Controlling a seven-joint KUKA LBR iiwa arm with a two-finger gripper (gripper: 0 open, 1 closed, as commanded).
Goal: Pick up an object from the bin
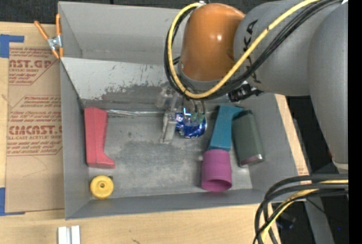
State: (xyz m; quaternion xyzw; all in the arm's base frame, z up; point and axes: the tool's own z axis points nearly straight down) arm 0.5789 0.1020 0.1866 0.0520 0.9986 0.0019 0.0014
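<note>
The claw [174, 123] hangs mid-bin at a small shiny blue thing [190, 127], just left of a teal block [222, 128]. Apart or together, I cannot tell. The thing looks light, crinkly and slippery, so it is best pinched across its middle.

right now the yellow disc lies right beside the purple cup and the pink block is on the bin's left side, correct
Not quite: the camera view shows the yellow disc in the lower left corner, below the pink block and apart from the purple cup. The pink block does lie on the left of the bin.
</note>
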